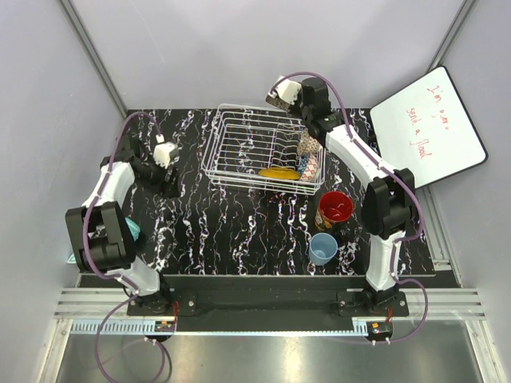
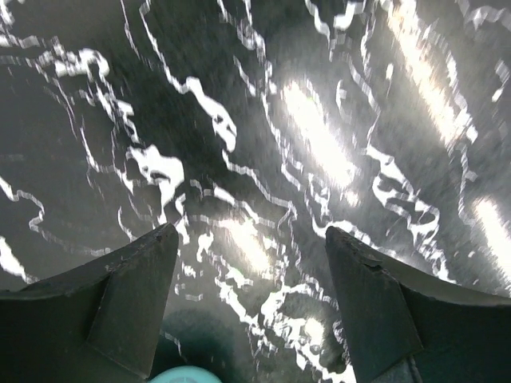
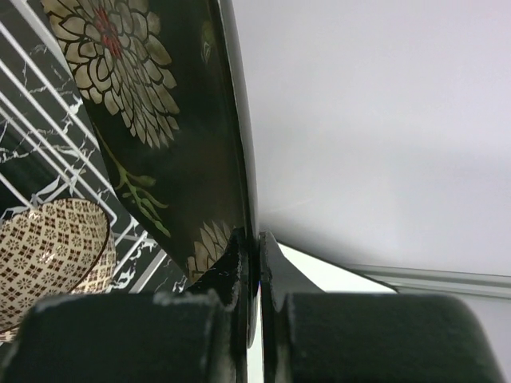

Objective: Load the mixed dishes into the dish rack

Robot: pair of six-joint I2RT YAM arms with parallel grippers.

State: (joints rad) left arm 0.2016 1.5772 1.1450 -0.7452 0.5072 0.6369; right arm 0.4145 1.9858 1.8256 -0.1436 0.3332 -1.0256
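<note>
Right wrist view: the right pincer point(image 3: 257, 247) is clenched on the rim of the dark patterned squarish plate point(image 3: 160, 159), which it holds on edge over the dish rack point(image 1: 239, 148) at the worktop's point(image 1: 223, 231) far edge. The left pincer point(image 2: 251, 303) hangs released near the left edge. The red mug point(image 1: 335, 207) and light-blue cup point(image 1: 323, 248) stand toward the right edge.

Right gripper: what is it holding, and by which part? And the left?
The right gripper is shut on the dark floral plate, pinching its rim. The left gripper is open, holding nothing.
</note>
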